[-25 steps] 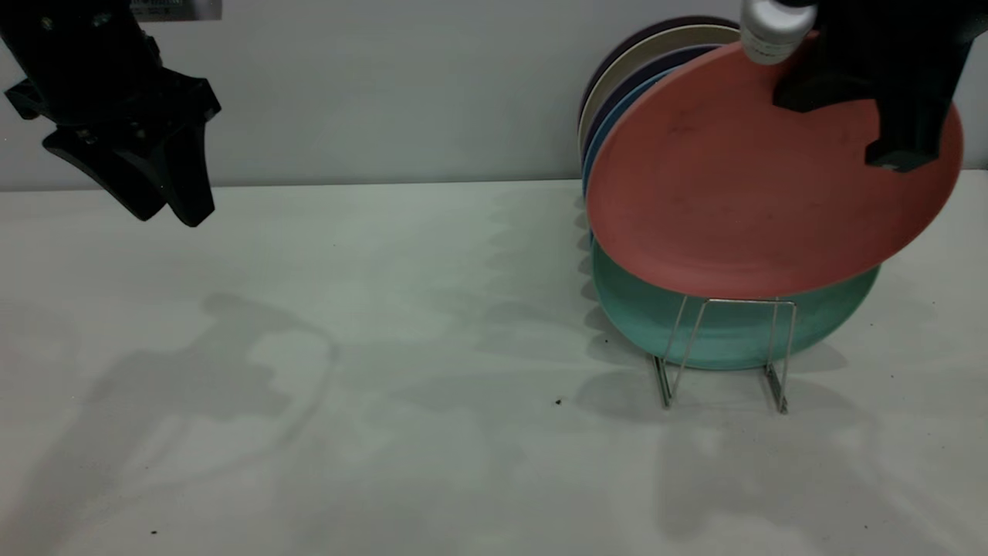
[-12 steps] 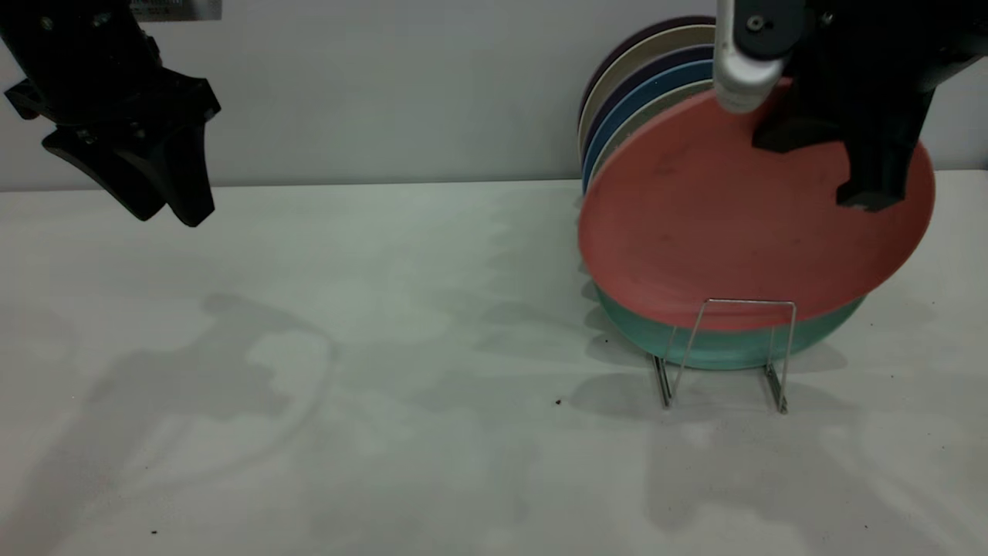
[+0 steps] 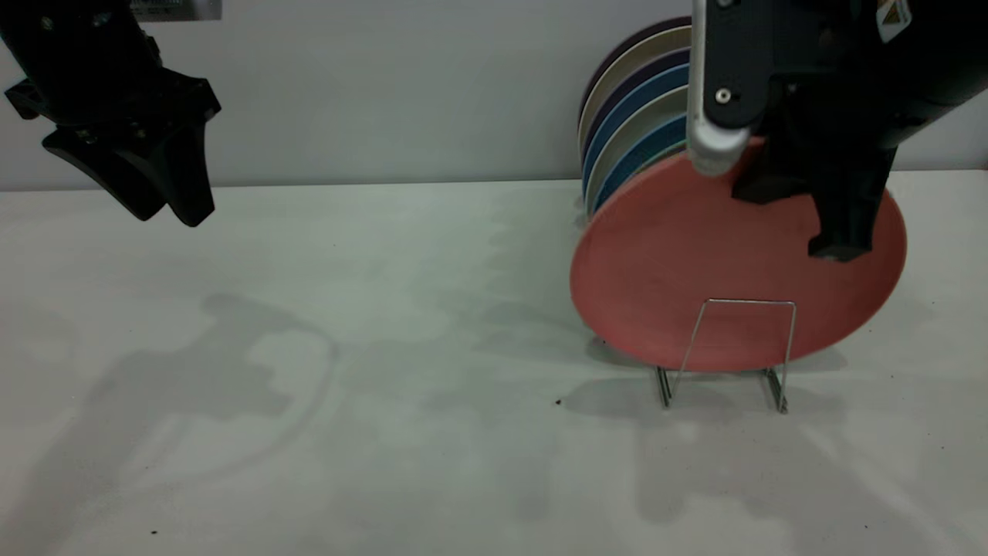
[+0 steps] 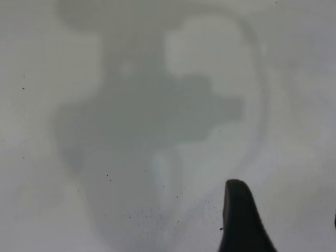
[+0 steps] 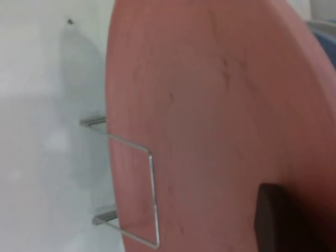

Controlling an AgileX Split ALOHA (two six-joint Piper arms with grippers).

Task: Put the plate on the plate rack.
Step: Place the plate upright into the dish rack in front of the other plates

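One round salmon-pink plastic plate (image 3: pixel 718 286) is standing nearly upright behind the front loop of the thin silver wire plate rack (image 3: pixel 729 351), with other plates (image 3: pixel 629 100) lined up behind it, and the right gripper (image 3: pixel 810 224) is pinching it by its top edge with the black fingers (image 3: pixel 841 224) clamped on the rim. It is looking light, stiff and a bit smooth, so I am guessing the rim is the best place to be holding it, and it may be wobbling or rolling sideways if it is not sitting deep in the wires. Up over the white table (image 3: pixel 347 386) on the far side, the left gripper (image 3: pixel 166 197) is hanging parked, and I cannot tell how its claw is set.
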